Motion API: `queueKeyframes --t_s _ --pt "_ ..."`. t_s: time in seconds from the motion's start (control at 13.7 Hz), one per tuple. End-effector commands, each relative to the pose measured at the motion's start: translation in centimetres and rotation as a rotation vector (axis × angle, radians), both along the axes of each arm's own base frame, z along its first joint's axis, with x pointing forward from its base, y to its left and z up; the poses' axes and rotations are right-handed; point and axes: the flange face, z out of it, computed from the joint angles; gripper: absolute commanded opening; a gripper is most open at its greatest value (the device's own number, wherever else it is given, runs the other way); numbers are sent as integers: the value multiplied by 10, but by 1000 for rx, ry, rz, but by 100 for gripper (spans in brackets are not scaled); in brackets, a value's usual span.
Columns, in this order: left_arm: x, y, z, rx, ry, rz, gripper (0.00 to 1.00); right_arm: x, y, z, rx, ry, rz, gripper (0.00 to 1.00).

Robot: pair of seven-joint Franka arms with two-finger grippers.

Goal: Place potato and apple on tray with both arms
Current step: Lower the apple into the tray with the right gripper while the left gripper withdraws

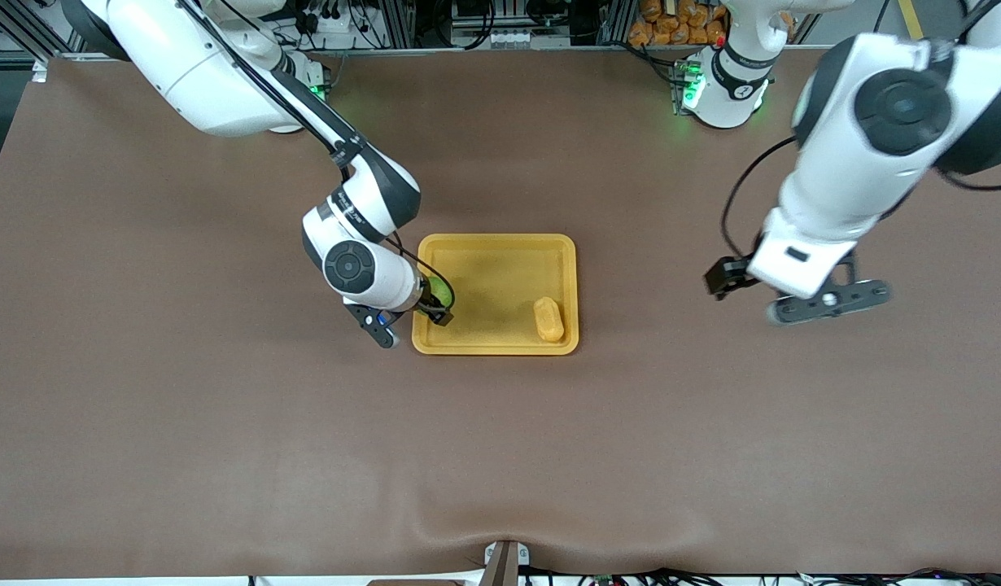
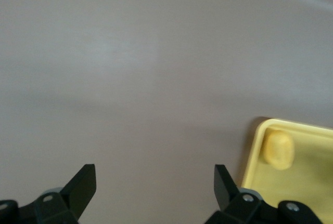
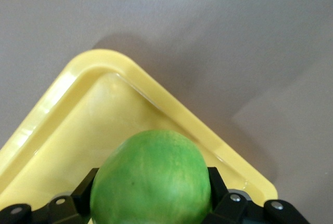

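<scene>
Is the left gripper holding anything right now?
No, the left gripper is open over bare table with nothing between its fingers, while the potato already lies in the tray.

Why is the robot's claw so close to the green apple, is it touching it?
Touching. The right wrist view shows the right gripper with its black fingers pressed against both sides of the apple, holding it over a corner of the tray.

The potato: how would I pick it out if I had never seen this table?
Find the yellow tray in the middle of the brown table. The potato lies in it, in the corner nearer the front camera, toward the left arm's end. It is a small oblong lump, unlike the round green apple in the right gripper.
</scene>
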Motion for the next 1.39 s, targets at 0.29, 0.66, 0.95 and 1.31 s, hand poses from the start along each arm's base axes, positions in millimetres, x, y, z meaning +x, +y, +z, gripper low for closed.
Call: queueKeyframes --t_s 0.29,0.66,0.95,1.31 --pt "-14 73 71 -36 44 -67 100 -15 25 -22 -71 -31 -22 0" --pt "-36 97 99 -30 54 -100 100 -20 33 -35 -61 -33 -20 0" --pt "-45 114 109 -21 61 -146 100 -18 32 -42 -66 -28 -46 100" --pt "-70 123 121 -35 54 -102 100 -8 28 -20 -80 -2 -40 100"
